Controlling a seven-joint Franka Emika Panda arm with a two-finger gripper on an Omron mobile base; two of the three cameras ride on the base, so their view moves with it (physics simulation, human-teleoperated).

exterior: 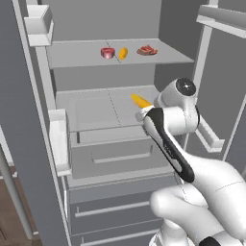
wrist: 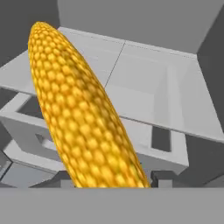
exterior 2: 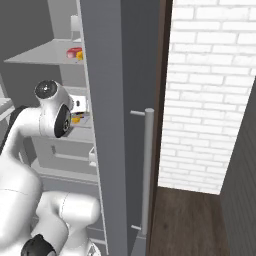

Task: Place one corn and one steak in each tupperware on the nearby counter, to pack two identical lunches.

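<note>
while the hand [exterior: 144,109] grips a corn [wrist: 83,113], left base view adds steaks [exterior: 107,52].

White arm rises from the base, elbow folded, forearm reaching up and forward toward 12 o'clock. Wrist sits level with the hand pointed ahead. Gripper [exterior: 142,108] is clamped on the corn [exterior: 140,100], which sticks out toward 11 o'clock from the fingers.

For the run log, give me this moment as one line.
stage: fridge pick | end effector: shut on long corn | upper shelf: stubby corn, two steaks
</note>
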